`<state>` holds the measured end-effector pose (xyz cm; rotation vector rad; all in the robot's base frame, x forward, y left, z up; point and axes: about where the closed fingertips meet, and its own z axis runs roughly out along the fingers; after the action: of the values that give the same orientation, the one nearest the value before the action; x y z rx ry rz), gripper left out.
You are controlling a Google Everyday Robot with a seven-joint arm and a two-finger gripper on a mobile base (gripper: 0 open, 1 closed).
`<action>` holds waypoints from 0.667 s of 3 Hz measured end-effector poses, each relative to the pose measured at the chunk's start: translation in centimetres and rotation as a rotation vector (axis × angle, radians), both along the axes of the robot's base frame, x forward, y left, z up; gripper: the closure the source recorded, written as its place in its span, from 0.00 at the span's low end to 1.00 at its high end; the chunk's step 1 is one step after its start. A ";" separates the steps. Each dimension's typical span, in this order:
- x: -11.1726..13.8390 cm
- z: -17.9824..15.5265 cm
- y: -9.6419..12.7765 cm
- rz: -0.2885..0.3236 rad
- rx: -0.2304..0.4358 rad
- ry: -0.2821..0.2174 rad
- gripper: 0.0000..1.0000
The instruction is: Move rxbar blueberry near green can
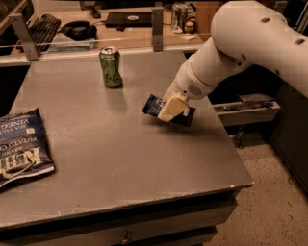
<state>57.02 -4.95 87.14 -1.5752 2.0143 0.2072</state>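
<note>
The rxbar blueberry [155, 106] is a small dark blue wrapper held in my gripper [172, 108], lifted a little above the grey table [120, 158] at its right middle. The gripper is shut on the bar, with a pale finger across the wrapper's middle and the bar's ends sticking out on both sides. The green can [110, 67] stands upright at the far middle of the table, to the upper left of the gripper and well apart from it. My white arm [240, 43] reaches in from the upper right.
A large blue potato chip bag [21, 146] lies at the table's left edge. Behind the table, a desk holds a keyboard [43, 24], a dark laptop [127, 19] and small cans [180, 14]. The table's right edge drops to the floor.
</note>
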 end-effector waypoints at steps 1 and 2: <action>3.2 0.5 1.6 0.003 0.030 -0.021 1.00; 4.8 0.3 3.8 0.000 0.070 -0.018 1.00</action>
<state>61.85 -1.17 87.44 -1.5285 1.9718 0.2592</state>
